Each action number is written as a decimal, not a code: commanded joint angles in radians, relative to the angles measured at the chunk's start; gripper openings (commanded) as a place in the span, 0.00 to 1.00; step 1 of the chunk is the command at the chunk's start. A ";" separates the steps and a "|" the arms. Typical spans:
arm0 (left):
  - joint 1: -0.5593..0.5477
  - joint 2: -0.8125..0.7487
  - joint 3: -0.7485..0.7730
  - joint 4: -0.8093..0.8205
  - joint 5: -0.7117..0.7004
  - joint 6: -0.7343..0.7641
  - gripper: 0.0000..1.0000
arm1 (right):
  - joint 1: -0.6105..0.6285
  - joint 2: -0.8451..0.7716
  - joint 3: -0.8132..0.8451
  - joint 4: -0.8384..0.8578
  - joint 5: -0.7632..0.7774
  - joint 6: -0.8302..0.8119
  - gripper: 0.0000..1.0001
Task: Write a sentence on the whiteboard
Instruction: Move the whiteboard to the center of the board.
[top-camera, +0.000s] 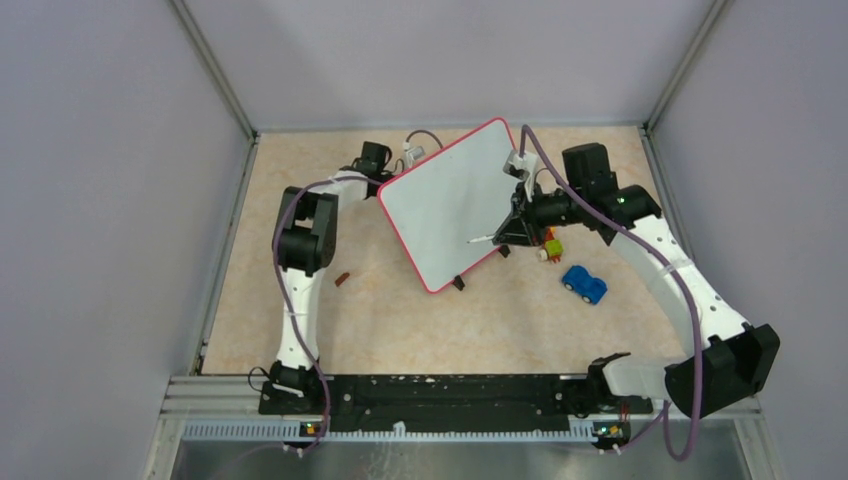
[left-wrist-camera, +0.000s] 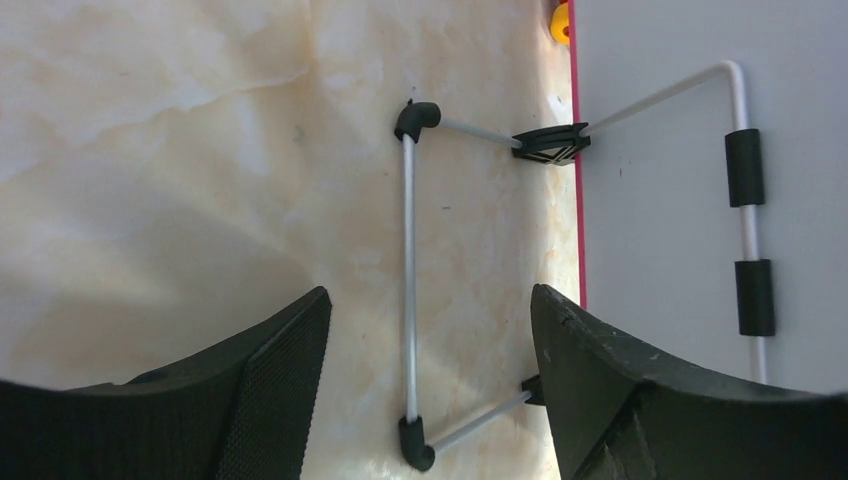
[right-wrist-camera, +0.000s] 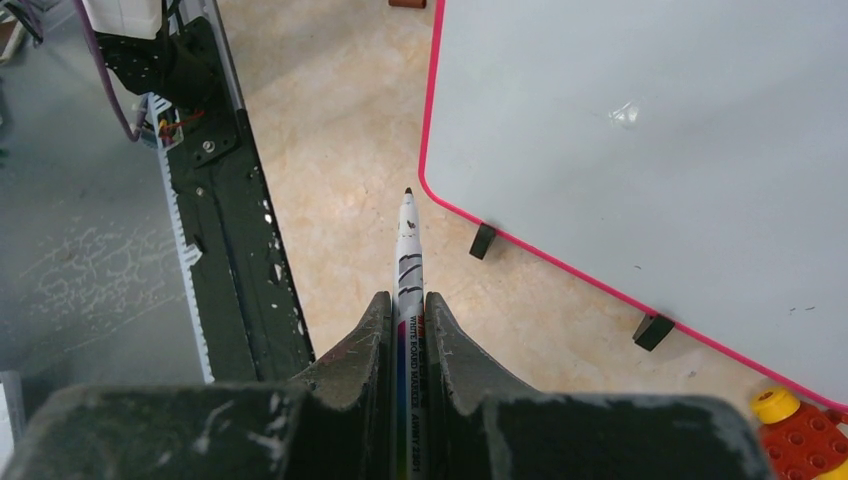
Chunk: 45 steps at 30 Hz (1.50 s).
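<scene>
White whiteboard (top-camera: 450, 205), pink-red rim (black feet); white marker (right-wrist-camera: 408, 250), dark stripes; blue toy car (top-camera: 584, 284).

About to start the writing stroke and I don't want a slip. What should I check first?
1. Grip: whiteboard marker clamped in right gripper: ok.
2. Cap: tip bare: ok.
3. Contact: tip touching the whiteboard: not ok, apart from it.
4. Bracing: left gripper steadying the board: not ok, open by its wire stand, holding nothing.
5. Space: board face free for writing: ok, blank.
</scene>
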 joint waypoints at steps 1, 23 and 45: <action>-0.035 0.037 0.055 0.009 0.062 0.032 0.77 | 0.009 -0.035 0.036 -0.018 -0.004 -0.034 0.00; -0.209 0.043 -0.001 -0.101 0.087 0.213 0.66 | 0.010 -0.028 0.021 -0.028 -0.039 -0.032 0.00; -0.217 -0.118 -0.143 -0.238 -0.279 0.356 0.43 | 0.009 -0.052 0.026 -0.046 -0.050 -0.028 0.00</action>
